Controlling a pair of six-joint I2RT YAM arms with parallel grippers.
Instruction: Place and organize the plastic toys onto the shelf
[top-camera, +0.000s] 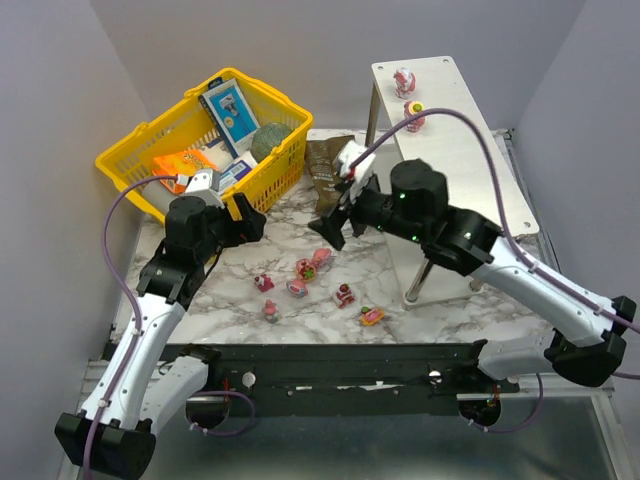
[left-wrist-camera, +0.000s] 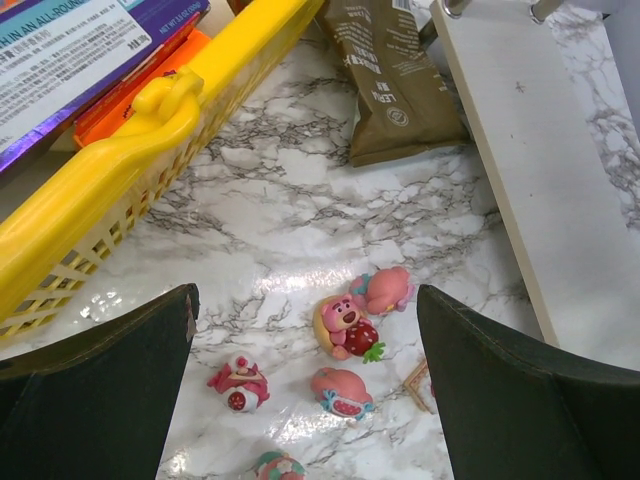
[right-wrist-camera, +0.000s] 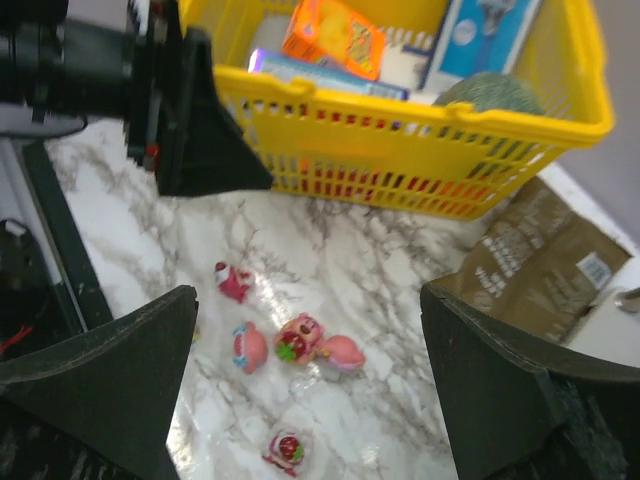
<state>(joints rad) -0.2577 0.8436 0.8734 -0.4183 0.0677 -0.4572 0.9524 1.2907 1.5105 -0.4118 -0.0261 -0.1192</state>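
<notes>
Left claw spread wide over marble tabletop; pink toys between its fingers, yellow basket left, shelf right.

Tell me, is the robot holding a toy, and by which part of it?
No, nothing is held. The left gripper and the right gripper are both open and empty. The toys lie loose on the table.

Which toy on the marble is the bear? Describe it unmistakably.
Between the yellow basket and the shelf, loose toys lie on the marble table. The bear sits mid-cluster beside a pink toy; only it shows a pink face and a red strawberry with green leaves.
</notes>
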